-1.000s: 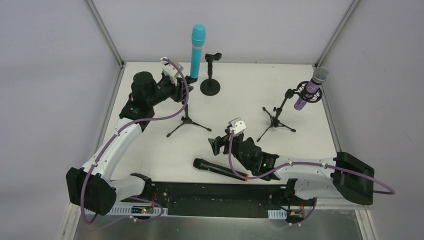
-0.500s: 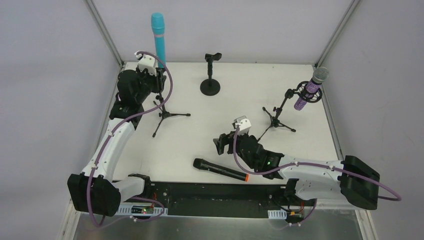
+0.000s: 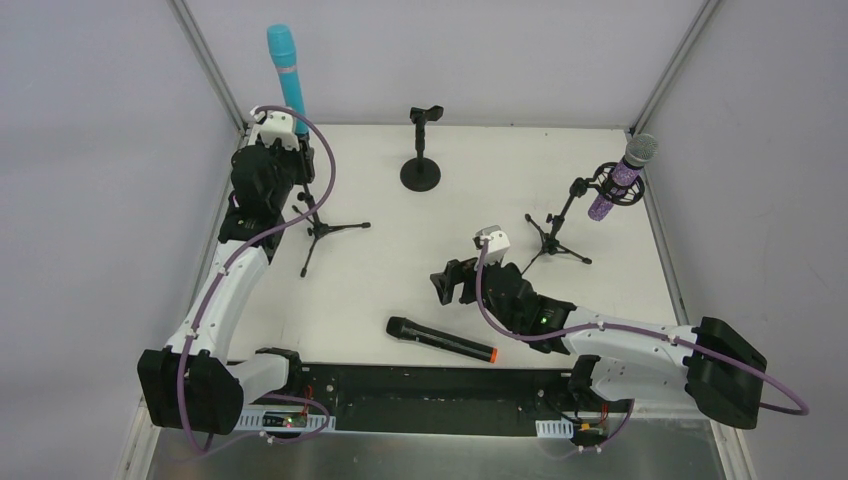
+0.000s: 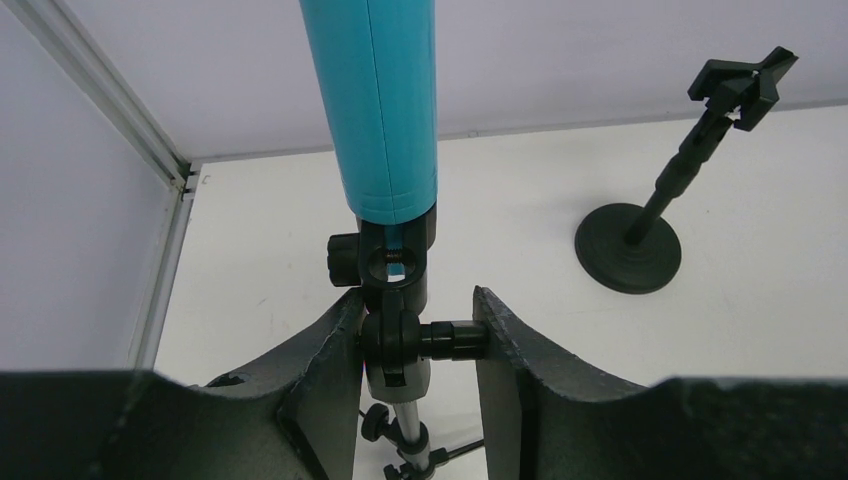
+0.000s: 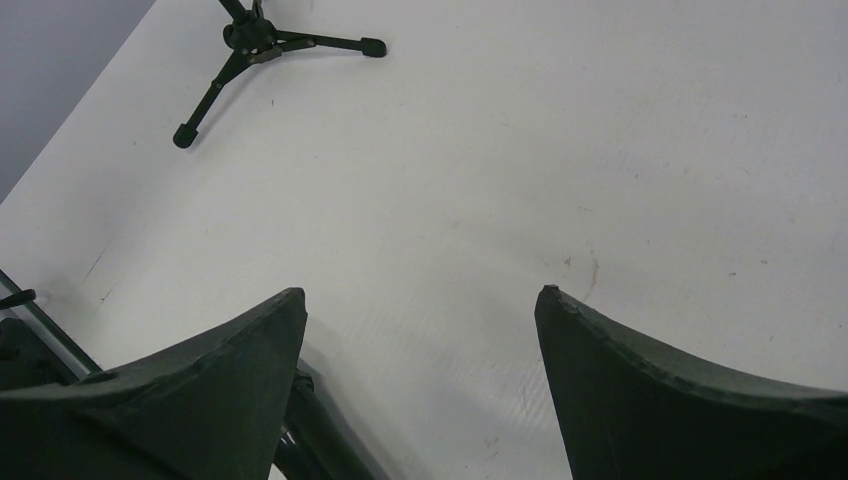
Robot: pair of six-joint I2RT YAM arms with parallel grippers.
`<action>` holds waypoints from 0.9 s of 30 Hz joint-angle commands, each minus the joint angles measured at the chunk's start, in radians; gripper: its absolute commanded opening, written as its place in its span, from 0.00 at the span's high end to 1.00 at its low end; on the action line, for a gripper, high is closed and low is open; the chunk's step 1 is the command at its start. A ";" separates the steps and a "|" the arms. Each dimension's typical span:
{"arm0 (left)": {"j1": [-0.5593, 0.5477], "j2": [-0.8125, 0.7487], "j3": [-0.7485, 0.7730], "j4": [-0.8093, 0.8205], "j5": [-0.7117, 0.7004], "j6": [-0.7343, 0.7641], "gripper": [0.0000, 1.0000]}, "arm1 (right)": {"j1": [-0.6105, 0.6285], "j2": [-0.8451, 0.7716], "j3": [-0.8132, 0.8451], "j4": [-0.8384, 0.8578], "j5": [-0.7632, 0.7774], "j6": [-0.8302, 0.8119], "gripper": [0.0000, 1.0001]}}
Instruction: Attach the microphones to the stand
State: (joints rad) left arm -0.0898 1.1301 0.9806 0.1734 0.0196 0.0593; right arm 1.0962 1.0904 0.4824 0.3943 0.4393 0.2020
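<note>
The turquoise microphone (image 3: 287,65) stands upright in a tripod stand (image 3: 322,228) near the back left corner. My left gripper (image 3: 303,175) is shut on that stand's black swivel joint (image 4: 395,330), just under the turquoise microphone (image 4: 380,110). The black microphone with the orange ring (image 3: 440,339) lies flat near the front edge. My right gripper (image 3: 448,284) is open and empty above the table, just behind it. In the right wrist view a dark bar (image 5: 310,430) shows beside the left finger. The glittery purple microphone (image 3: 625,178) sits in a second tripod stand (image 3: 552,238) at the right.
A round-base stand (image 3: 420,172) with an empty clip (image 4: 742,82) stands at the back middle. Metal frame posts (image 3: 210,60) and grey walls close the back corners. The left tripod's feet (image 5: 255,40) show in the right wrist view.
My left gripper has carried the tripod stand with the turquoise microphone left, towards the back left corner. My right gripper has moved only slightly to the right.
</note>
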 commanded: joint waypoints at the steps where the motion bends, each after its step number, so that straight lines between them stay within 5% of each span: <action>1: 0.005 -0.035 -0.018 0.114 -0.087 0.015 1.00 | -0.006 -0.029 0.035 0.004 -0.014 0.015 0.12; 5: 0.005 -0.037 -0.023 0.123 -0.089 0.013 0.96 | -0.008 -0.028 0.036 0.005 -0.017 0.013 0.12; 9: 0.005 -0.042 -0.025 0.120 -0.075 0.032 0.70 | -0.010 -0.027 0.039 0.002 -0.017 -0.001 0.12; 15: 0.005 -0.053 -0.027 0.126 -0.094 0.036 0.46 | -0.012 -0.035 0.048 -0.012 -0.014 -0.014 0.12; 27: 0.005 -0.087 -0.041 0.145 -0.136 0.051 0.19 | -0.016 -0.038 0.055 -0.022 -0.020 -0.016 0.11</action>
State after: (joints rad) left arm -0.0902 1.0790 0.9489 0.2592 -0.0883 0.0956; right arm 1.0870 1.0779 0.4847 0.3611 0.4282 0.1978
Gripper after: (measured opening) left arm 0.796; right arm 0.884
